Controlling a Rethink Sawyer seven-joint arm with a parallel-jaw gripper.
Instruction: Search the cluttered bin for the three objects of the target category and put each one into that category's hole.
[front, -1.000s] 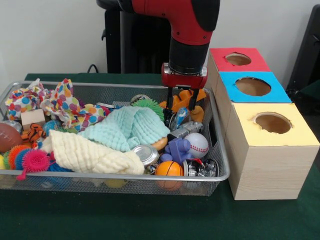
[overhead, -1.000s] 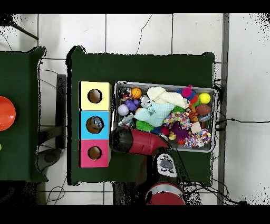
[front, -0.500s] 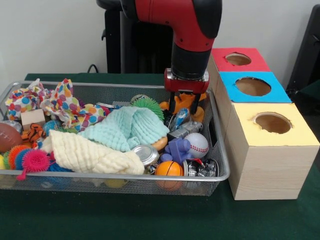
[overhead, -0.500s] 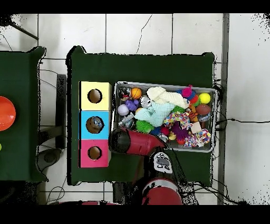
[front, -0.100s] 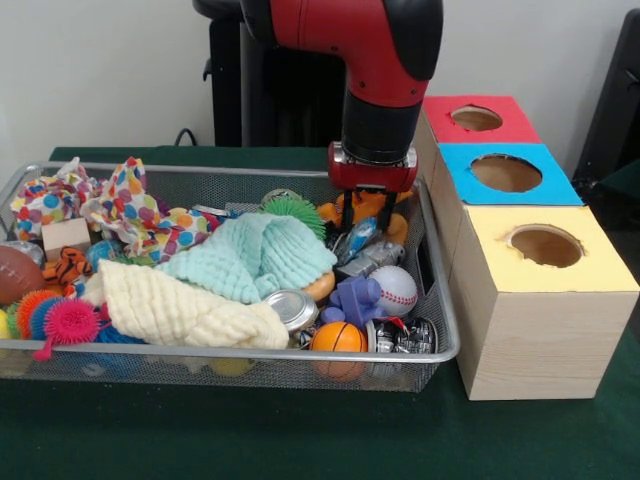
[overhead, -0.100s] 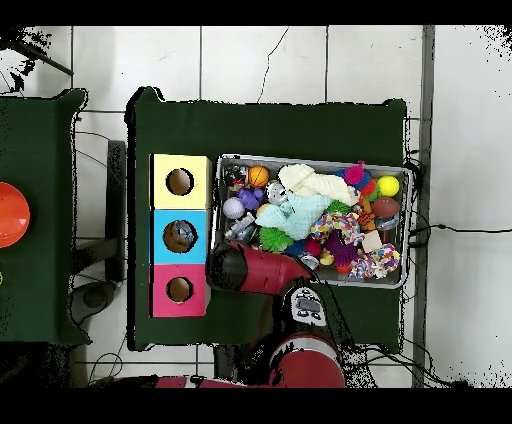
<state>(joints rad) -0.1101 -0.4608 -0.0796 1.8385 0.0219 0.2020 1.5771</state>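
Note:
A wire mesh bin (front, -0.100s: 446, 330) holds a jumble of toys, cloths and cans. My gripper (front, -0.100s: 366, 214) hangs low over its far right corner, open, with one finger on each side of a blue wrapped packet. Just in front of it lie a crushed silver can (front, -0.100s: 372, 258), a baseball (front, -0.100s: 396, 290), a purple toy (front, -0.100s: 355, 300) and a small basketball (front, -0.100s: 338, 337). Right of the bin stand three boxes with round holes: red (front, -0.100s: 505, 125), blue (front, -0.100s: 548, 185) and yellow (front, -0.100s: 600, 270). In the overhead view the arm (overhead, -0.100s: 255, 268) hides the gripper at the bin's (overhead, -0.100s: 404, 240) corner.
A mint cloth (front, -0.100s: 255, 255) and a cream cloth (front, -0.100s: 175, 310) cover the bin's middle. A green spiky ball (front, -0.100s: 295, 210), a polka-dot cloth (front, -0.100s: 135, 210) and a football (front, -0.100s: 15, 272) lie further left. The blue box's hole (overhead, -0.100s: 180, 236) shows something brownish inside.
The gripper has moved down a little and settled around the blue packet. The bin's contents look the same.

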